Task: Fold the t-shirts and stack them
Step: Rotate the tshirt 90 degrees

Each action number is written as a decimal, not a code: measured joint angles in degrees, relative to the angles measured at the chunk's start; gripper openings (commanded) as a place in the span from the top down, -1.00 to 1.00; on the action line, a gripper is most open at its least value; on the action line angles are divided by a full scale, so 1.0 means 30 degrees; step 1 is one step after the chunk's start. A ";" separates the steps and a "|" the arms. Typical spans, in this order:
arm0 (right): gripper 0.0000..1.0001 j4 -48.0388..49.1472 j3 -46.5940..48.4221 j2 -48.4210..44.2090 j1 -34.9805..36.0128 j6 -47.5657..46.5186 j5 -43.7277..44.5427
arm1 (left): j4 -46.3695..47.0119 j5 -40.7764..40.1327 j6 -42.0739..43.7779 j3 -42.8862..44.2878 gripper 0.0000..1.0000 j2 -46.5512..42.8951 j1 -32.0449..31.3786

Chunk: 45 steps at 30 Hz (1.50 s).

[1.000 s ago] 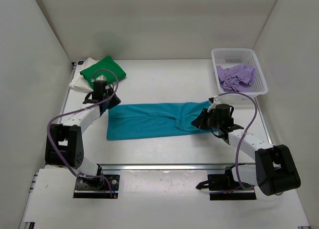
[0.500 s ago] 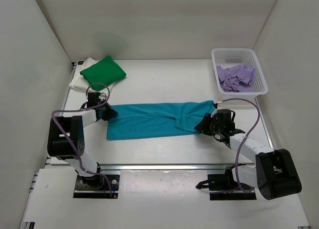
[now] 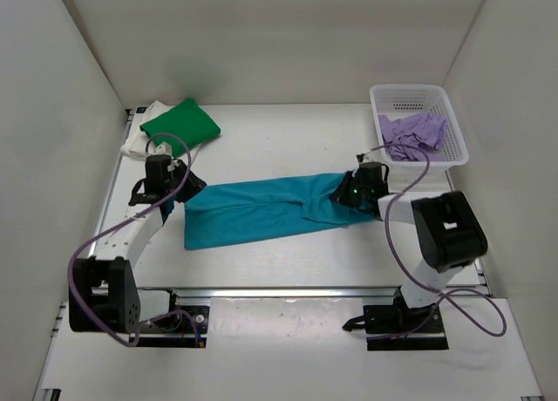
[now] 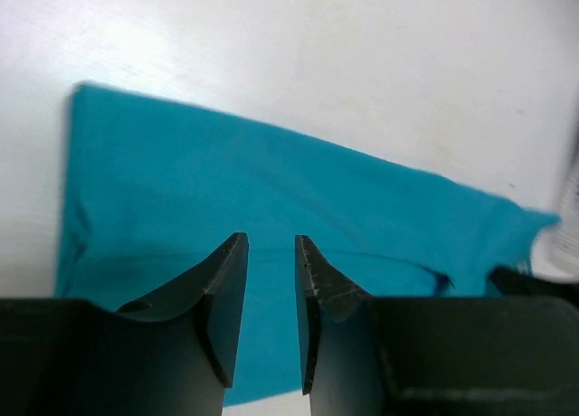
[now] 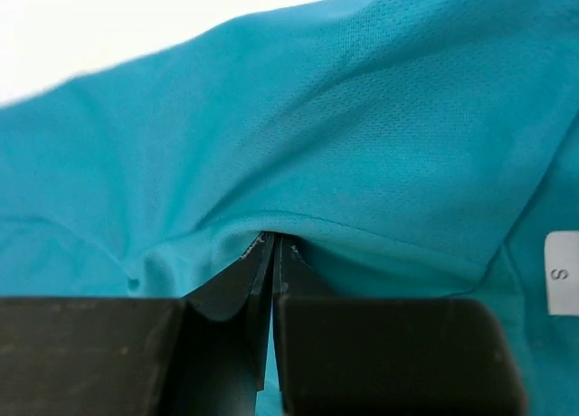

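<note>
The teal short-sleeved cloth t-shirt [image 5: 362,118] is showing a fine, matt mesh knit up close, with a smooth white neck label [image 5: 561,271] on it, while the folded green cloth shirt [image 3: 180,122], the cream-white cloth shirt [image 3: 138,143] and the crumpled lilac cloth shirt [image 3: 410,135] are looking equally soft and dull. The white mesh basket [image 3: 408,89] is looking like hard plastic, and the white worktop [image 3: 288,139] is lying smooth with a faint sheen. The left pincer [image 4: 270,253] and right pincer [image 5: 273,244] are showing matt black, plastic-looking surfaces.

Left end effector [image 4: 270,246] parted, right end effector [image 5: 273,242] clamped
</note>
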 measured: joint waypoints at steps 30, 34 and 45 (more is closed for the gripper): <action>0.31 0.1705 0.0102 -0.0248 1.0295 0.2222 0.1086 | -0.2397 0.1523 0.2586 0.4991 0.77 -0.2426 -0.3905; 0.25 0.2900 0.1377 0.2098 1.0979 0.3934 0.2011 | -0.2856 0.1661 0.2973 0.4998 0.54 -0.2790 -0.3694; 0.69 0.4641 0.5049 0.6215 1.1285 0.7970 0.3730 | -0.3308 0.1472 0.3803 0.4510 0.38 -0.3024 -0.3927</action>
